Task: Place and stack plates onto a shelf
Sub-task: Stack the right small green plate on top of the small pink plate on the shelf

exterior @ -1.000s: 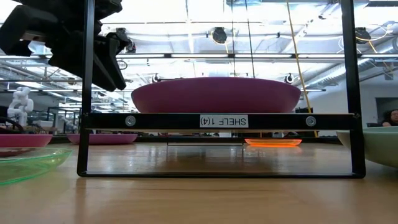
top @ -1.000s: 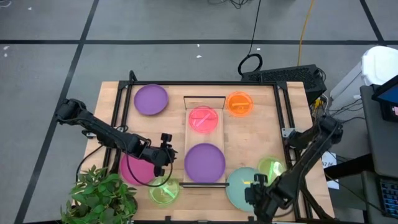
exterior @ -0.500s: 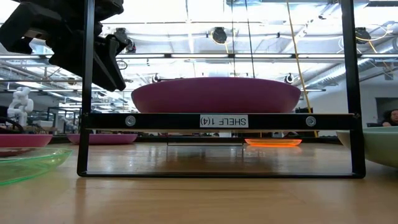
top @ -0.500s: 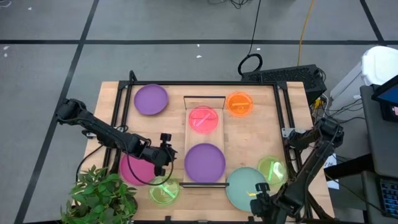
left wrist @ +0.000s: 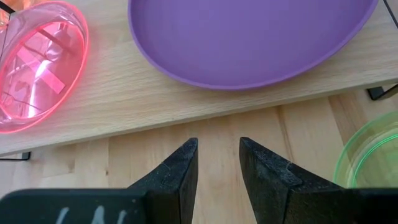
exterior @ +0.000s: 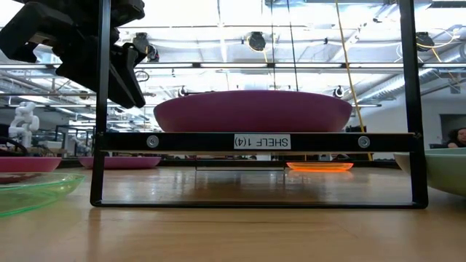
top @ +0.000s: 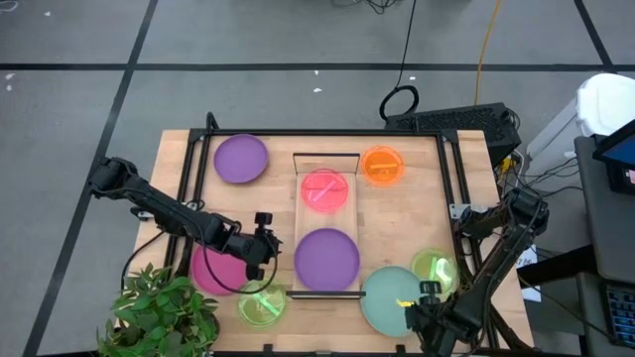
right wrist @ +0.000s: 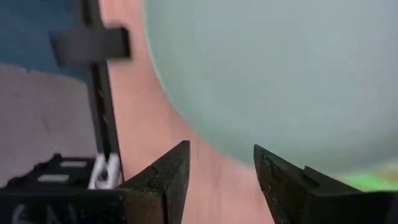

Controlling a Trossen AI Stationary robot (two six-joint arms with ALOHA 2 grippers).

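1. The high view looks straight down on the whole light-wood table (top: 397, 223).
2. The low view looks level from the table top, close to the black-framed shelf (exterior: 258, 142).
3. Both wrist views look closely down; left shares the large purple plastic plate (left wrist: 249, 31) with the high view (top: 326, 258).

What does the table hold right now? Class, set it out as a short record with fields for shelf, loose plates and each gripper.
shelf: shelf carries purple plate and pink-red plate, apart
loose plates: second purple plate, orange plate, magenta plate, two green plates, teal plate
left gripper: beside shelf, jaws open, empty
right gripper: at teal plate's edge, jaws open, empty
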